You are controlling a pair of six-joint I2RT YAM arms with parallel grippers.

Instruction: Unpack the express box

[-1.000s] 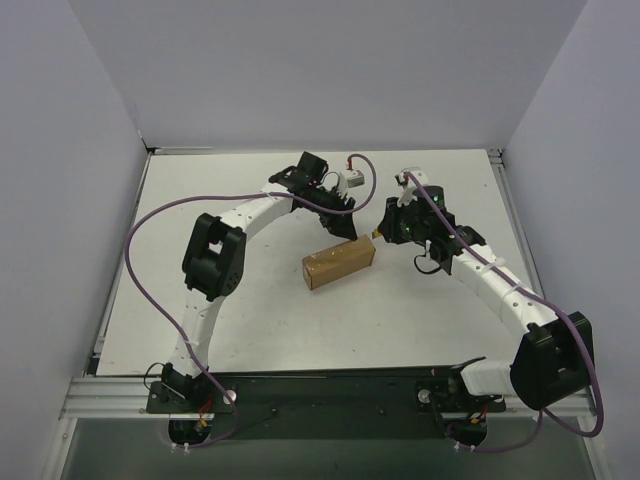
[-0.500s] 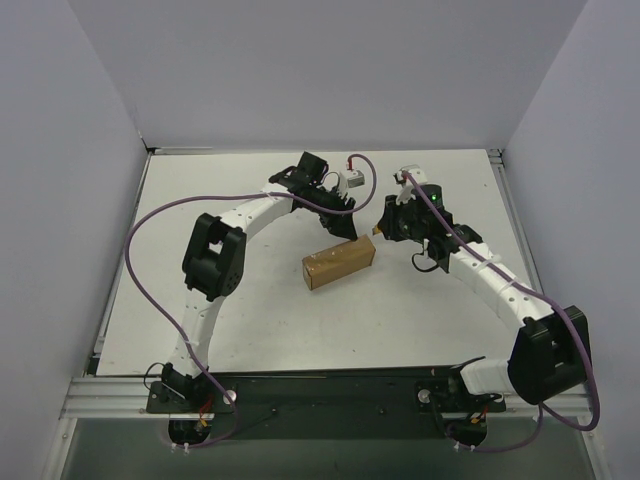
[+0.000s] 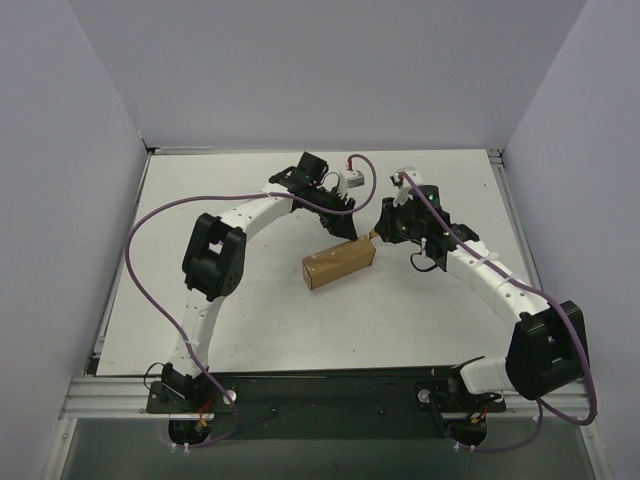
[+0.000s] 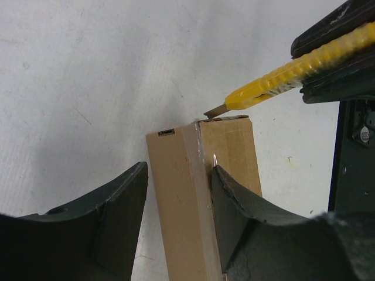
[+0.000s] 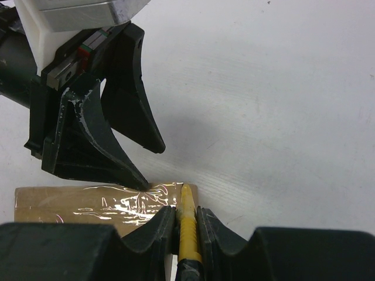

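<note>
Inspection notes, robot body only:

- White segmented-tube left arm (image 3: 255,212): bulky black elbow housing (image 3: 213,258) at 9 o'clock in top view.
- White segmented-tube right arm (image 3: 495,283): matching black housing at 4 o'clock.
- Thin purple cable (image 3: 131,255) loops along each arm.
- Small green lamp (image 3: 430,198) on right wrist.
- Black tapered left gripper fingers (image 5: 82,134): white scuffs.
- Silver-and-white block (image 5: 82,12) above fingers, with red-green strip (image 5: 88,42).
- Matte black right gripper fingers (image 5: 214,231).

a robotics lab bench, screened off
plain pale walls (image 3: 330,70) close in a white table (image 3: 250,320) on three sides; an aluminium rail (image 3: 105,398) along its near edge carries the bases of a left arm (image 3: 212,258) and a right arm (image 3: 495,285), each trailing a purple cable (image 3: 131,255).
</note>
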